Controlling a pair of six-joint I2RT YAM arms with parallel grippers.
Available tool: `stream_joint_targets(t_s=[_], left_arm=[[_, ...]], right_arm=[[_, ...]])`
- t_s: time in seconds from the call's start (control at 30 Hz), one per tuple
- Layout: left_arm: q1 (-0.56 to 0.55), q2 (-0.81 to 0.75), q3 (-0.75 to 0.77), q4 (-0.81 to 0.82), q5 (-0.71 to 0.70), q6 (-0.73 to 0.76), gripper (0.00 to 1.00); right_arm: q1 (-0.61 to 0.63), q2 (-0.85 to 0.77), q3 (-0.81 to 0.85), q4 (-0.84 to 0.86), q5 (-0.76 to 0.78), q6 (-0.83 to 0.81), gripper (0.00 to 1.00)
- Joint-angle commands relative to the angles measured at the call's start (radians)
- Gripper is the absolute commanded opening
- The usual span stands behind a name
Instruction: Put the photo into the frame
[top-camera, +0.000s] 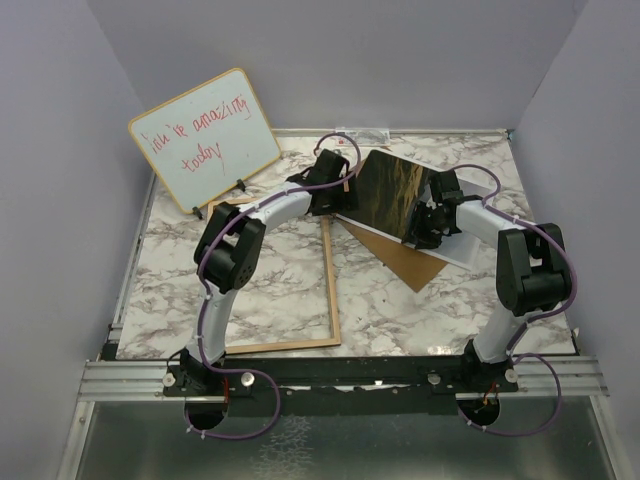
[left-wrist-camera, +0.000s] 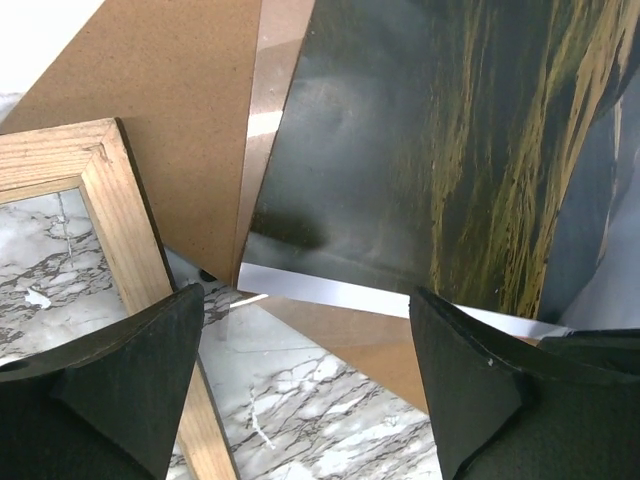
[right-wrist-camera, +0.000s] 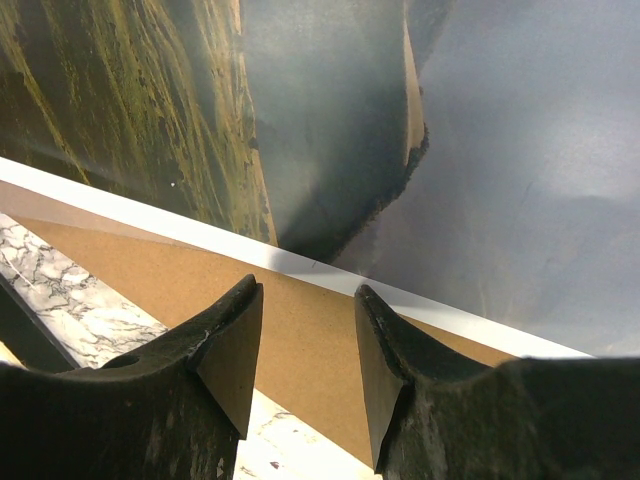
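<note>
The whiteboard (top-camera: 205, 135) stands at the far left, outside the job; the frame (top-camera: 331, 290) lies flat on the table (top-camera: 420, 310) at left centre, wood face up, and its corner (left-wrist-camera: 115, 215) shows just left of the left fingers. The left gripper (top-camera: 333, 190) sits at the photo's left edge, jaws spread wide and grasping nothing; in its wrist view the white margin runs across the gap (left-wrist-camera: 308, 300) just past the tips. The photo (top-camera: 388, 195) is right of centre towards the far side, picture side up, skewed to the frame, resting over the brown board (top-camera: 405, 258); whether its near edge is raised off the board I cannot tell. Its longer edges seem to run from far left to near right. The right gripper (top-camera: 432, 220) is at the near edge, also parted and empty (right-wrist-camera: 308, 292), the margin just beyond its tips. The frame lies left and nearer, so the photo probably has to travel that way and turn square; the left arm is closer to the frame.
</note>
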Motion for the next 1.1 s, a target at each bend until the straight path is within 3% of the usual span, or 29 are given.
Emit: stream_joint_targets(t_s=[0.0, 0.2, 0.4, 0.63, 1.07], left_arm=[[0.005, 0.019, 0.0, -0.013, -0.077, -0.021, 0.86], [0.005, 0.051, 0.006, -0.097, -0.084, -0.058, 0.94], [0.007, 0.057, 0.0, -0.122, -0.038, -0.076, 0.95], [0.062, 0.071, -0.032, -0.113, 0.188, -0.145, 0.91], [0.098, 0.088, -0.104, 0.017, 0.395, -0.202, 0.81]], right_arm=[[0.003, 0.028, -0.034, -0.008, 0.026, 0.002, 0.46], [0.004, 0.026, -0.034, -0.009, 0.03, 0.002, 0.46], [0.003, 0.028, -0.033, -0.009, 0.03, 0.002, 0.46], [0.002, 0.031, -0.03, -0.006, 0.019, 0.003, 0.46], [0.004, 0.077, -0.016, 0.0, -0.023, 0.005, 0.46]])
